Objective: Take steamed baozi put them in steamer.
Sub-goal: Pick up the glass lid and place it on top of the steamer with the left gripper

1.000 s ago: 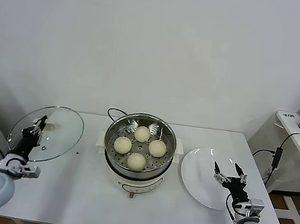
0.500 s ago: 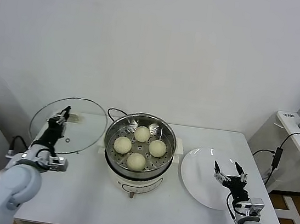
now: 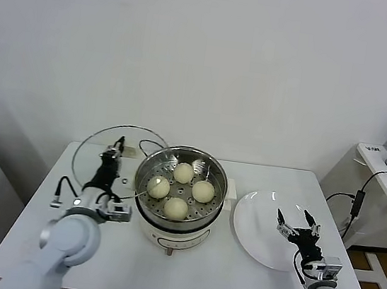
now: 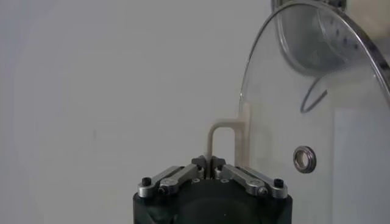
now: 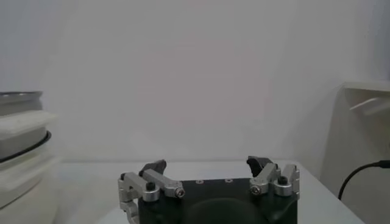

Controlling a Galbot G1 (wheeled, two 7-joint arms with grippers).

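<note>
Judging by how things lie, the loading itself is finished: all four steamed baozi (image 3: 180, 188) sit inside the steamer (image 3: 179, 200) on its perforated floor, spaced apart in a rough diamond, none left on the white plate (image 3: 262, 228) to the steamer's right. What's left looks like capping the pot. The left gripper (image 3: 111, 156) is clamped on the white handle of the glass lid (image 3: 108, 169), carrying it tilted and lifted just beside the steamer's left rim, with the lid's edge overlapping the rim in the head view; can't tell from here whether glass actually touches metal or just hangs in front of it. The left wrist view confirms the pinch: jaws closed tight on the thin handle loop (image 4: 222, 141), glass disc off to one side. The right gripper (image 3: 296, 226) is released, jaws spread wide with nothing between them, parked over the near-right edge of the plate, well apart from the steamer; the right wrist view shows the same gaping fingers (image 5: 150, 178) and nothing held. The lid isn't seated yet: it needs levelling and centring over the pot.
</note>
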